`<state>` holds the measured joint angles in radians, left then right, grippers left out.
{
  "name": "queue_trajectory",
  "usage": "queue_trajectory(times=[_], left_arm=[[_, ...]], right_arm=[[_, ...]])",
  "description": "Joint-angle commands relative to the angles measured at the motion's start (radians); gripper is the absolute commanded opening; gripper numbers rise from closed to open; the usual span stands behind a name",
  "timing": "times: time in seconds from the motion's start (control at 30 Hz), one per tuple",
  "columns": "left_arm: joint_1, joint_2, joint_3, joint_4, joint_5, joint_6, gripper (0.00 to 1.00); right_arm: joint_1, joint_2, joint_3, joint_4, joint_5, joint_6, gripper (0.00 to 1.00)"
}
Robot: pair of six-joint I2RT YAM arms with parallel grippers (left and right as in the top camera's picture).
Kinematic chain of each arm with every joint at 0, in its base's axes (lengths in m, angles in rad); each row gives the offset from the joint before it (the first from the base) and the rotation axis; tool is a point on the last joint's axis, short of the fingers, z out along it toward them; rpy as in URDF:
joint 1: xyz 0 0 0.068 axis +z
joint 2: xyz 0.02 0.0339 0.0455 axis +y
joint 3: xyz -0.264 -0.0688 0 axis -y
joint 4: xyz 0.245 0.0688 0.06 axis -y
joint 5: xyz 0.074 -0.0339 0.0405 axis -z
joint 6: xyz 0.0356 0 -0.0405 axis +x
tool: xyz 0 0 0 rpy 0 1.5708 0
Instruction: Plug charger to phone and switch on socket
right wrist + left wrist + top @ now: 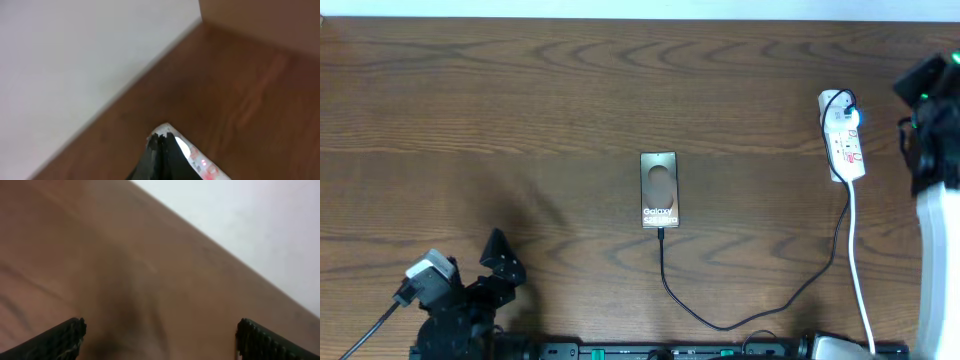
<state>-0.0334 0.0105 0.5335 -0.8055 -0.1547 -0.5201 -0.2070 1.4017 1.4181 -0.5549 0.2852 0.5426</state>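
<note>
Dark wood table (520, 100) everywhere, and its far edge meets plain white along the top of the overhead view. The left gripper (160, 347) is spread wide with nothing between its fingers (60, 337). It has bare wood under it and loads of free room ahead, and the table edge cuts diagonally ahead and to its right.

The right gripper (161, 145) is pinched fully closed and empty. Its tips are high above the table and off to the right of the socket (844, 140), not touching it. The table edge is close on its left.

The phone (659, 190) lies mid-table, well away from both grippers, with the charger (662, 255) cable running into its near end. Most of the socket is cut off in the right wrist view, and the left wrist view is pretty blurry.
</note>
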Motion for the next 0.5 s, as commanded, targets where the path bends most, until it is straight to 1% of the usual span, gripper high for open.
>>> queue_trajectory(times=[0.0, 0.1, 0.3, 0.47], left_arm=[[0.003, -0.005, 0.010, -0.056, 0.013, 0.003, 0.98], [0.003, -0.005, 0.010, -0.113, 0.013, 0.003, 0.98], [0.003, -0.005, 0.010, -0.116, 0.013, 0.003, 0.98], [0.003, -0.005, 0.010, -0.113, 0.013, 0.003, 0.98]], right_arm=[[-0.011, 0.099, 0.083, -0.054, 0.019, 0.081, 0.01], [-0.032, 0.201, 0.135, -0.126, -0.005, 0.138, 0.01], [-0.099, 0.371, 0.230, -0.235, -0.098, 0.185, 0.01], [-0.156, 0.502, 0.276, -0.280, -0.282, 0.186, 0.01]])
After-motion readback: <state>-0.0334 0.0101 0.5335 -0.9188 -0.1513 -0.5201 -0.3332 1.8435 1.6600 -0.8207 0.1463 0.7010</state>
